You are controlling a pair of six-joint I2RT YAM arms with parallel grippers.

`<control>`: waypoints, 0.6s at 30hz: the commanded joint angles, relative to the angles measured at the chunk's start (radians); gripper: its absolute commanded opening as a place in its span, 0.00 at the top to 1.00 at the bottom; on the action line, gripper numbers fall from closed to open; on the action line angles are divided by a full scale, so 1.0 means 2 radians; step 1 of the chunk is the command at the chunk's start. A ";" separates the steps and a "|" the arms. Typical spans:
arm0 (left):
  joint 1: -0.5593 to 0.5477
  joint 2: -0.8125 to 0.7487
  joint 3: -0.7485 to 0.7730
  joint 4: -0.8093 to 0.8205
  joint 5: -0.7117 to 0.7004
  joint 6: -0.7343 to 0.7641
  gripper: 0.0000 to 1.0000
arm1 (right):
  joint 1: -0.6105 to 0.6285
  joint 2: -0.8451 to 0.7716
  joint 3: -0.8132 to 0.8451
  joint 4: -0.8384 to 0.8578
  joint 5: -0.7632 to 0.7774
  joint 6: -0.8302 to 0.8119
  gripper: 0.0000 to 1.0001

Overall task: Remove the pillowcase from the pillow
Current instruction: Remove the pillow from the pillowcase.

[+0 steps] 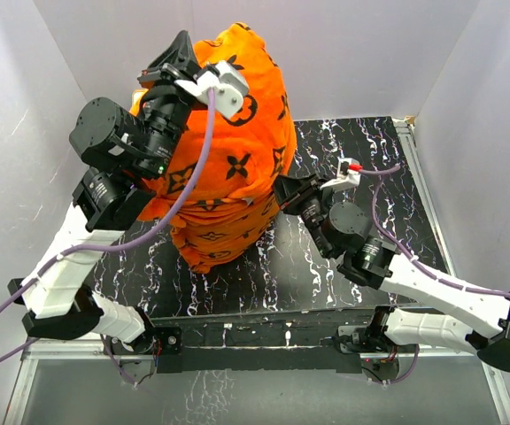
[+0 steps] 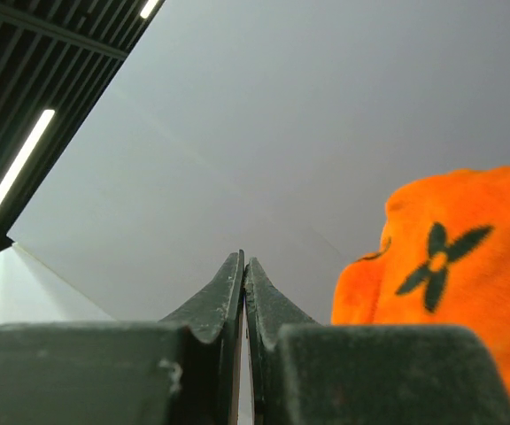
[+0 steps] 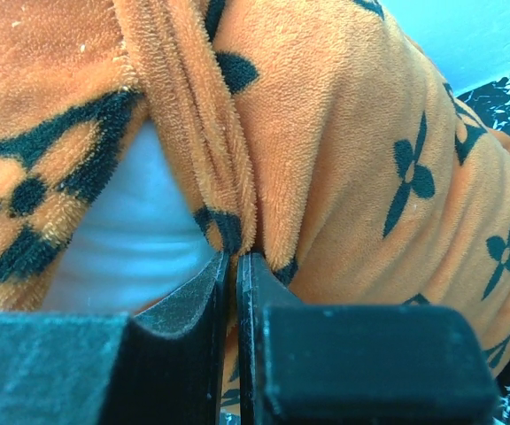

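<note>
The orange pillowcase (image 1: pixel 237 150) with dark flower motifs stands bunched up on the black marbled table, still around the pillow. My right gripper (image 1: pixel 283 190) is shut on the pillowcase hem at its right side. In the right wrist view the folded hem (image 3: pixel 228 177) runs down into my gripper (image 3: pixel 234 257), and the white pillow (image 3: pixel 140 230) shows through the opening to the left. My left gripper (image 1: pixel 182 40) is raised by the top of the bundle, shut and empty. In the left wrist view it (image 2: pixel 244 258) points at the bare wall, with the pillowcase (image 2: pixel 450 266) to its right.
The black marbled tabletop (image 1: pixel 352 150) is boxed in by white walls (image 1: pixel 467 80) at the back and on both sides. The arm bases sit on a rail (image 1: pixel 264 336) at the near edge. The left arm's purple cable (image 1: pixel 200 150) hangs across the pillowcase.
</note>
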 commanded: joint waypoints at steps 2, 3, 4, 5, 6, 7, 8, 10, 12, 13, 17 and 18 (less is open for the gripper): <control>0.001 0.032 0.066 -0.017 -0.010 -0.075 1.00 | 0.002 -0.018 -0.019 -0.030 0.034 -0.033 0.92; 0.001 0.032 0.066 -0.014 0.002 -0.080 1.00 | 0.001 -0.020 -0.022 -0.031 0.037 -0.035 0.92; 0.000 0.031 0.065 -0.016 0.012 -0.088 1.00 | 0.001 -0.021 -0.026 -0.031 0.041 -0.035 0.92; 0.001 0.030 0.070 -0.036 0.028 -0.100 1.00 | 0.002 -0.022 -0.029 -0.030 0.043 -0.033 0.92; 0.000 0.029 0.078 -0.078 0.052 -0.118 1.00 | 0.002 -0.023 -0.031 -0.027 0.039 -0.034 0.92; 0.000 0.024 0.083 -0.129 0.087 -0.138 1.00 | 0.002 -0.021 -0.029 -0.022 0.033 -0.036 0.92; 0.000 0.016 0.080 -0.199 0.128 -0.161 0.92 | 0.002 -0.016 -0.023 -0.017 0.026 -0.038 0.92; 0.000 0.006 0.071 -0.301 0.204 -0.196 0.15 | 0.001 0.000 -0.005 -0.001 0.012 -0.047 0.92; 0.000 0.016 0.092 -0.388 0.271 -0.231 0.03 | 0.002 0.021 0.017 0.029 -0.013 -0.058 0.92; 0.000 0.022 0.103 -0.409 0.295 -0.260 0.03 | 0.002 0.033 0.030 0.042 -0.027 -0.061 0.92; 0.000 0.051 0.155 -0.454 0.336 -0.305 0.03 | 0.002 0.073 0.079 0.054 -0.056 -0.060 0.92; 0.000 0.055 0.158 -0.465 0.336 -0.299 0.03 | 0.001 0.080 0.085 0.055 -0.056 -0.058 0.92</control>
